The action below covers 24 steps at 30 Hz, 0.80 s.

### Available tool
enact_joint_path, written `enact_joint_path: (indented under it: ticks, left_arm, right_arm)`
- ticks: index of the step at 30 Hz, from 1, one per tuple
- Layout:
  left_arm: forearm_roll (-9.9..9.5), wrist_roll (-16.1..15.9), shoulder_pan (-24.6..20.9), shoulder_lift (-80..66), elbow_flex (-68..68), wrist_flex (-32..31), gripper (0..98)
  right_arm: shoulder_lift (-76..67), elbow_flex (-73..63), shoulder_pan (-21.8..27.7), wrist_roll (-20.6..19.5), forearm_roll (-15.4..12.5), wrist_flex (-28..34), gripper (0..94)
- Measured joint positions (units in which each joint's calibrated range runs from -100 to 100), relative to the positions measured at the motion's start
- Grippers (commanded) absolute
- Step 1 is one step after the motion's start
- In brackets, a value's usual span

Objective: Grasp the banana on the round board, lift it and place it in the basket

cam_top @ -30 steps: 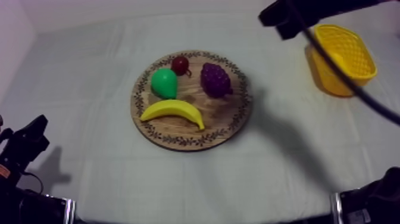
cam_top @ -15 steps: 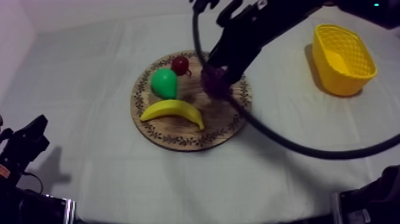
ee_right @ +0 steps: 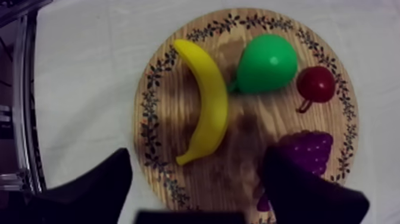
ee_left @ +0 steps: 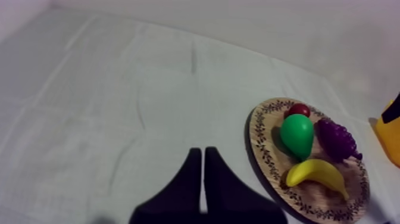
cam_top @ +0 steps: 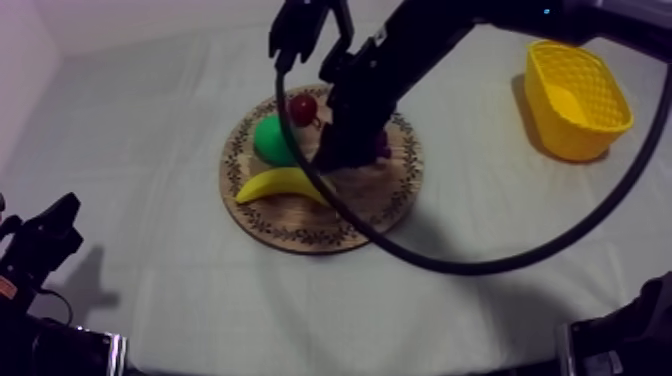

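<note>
The yellow banana [cam_top: 280, 184] [ee_right: 208, 101] lies on the near side of the round wooden board [cam_top: 300, 236] [ee_right: 250, 128]. My right arm reaches in from the upper right, and my right gripper [cam_top: 342, 150] [ee_right: 196, 158] hangs open well above the board. Its fingers [ee_right: 113, 179] stand wide apart, with the banana's lower end in view between them and nothing held. The yellow basket [cam_top: 578, 95] stands at the far right, holding nothing. My left gripper [cam_top: 45, 240] [ee_left: 202, 154] rests shut at the near left, far from the board.
Also on the board are a green pear [cam_top: 270, 138] [ee_right: 268, 62], a small red fruit [cam_top: 302, 108] [ee_right: 315, 83] and purple grapes [ee_right: 306, 152] [ee_left: 336, 138]; in the top view my right arm covers the grapes. Bare cloth surrounds the board.
My right arm has swung from beside the basket to over the board, and its gripper has gone from shut to wide open. The fruit and my left arm have not moved.
</note>
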Motion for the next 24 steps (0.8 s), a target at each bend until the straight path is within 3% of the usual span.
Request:
enact_joint_path:
  ticks: [24]
  left_arm:
    - [0.00,-0.03,0.00,0.00,0.00,-0.07,0.1]
  right_arm:
    - [24.83,-11.98,-1.44,0.56,-0.15,-6.82,60.9]
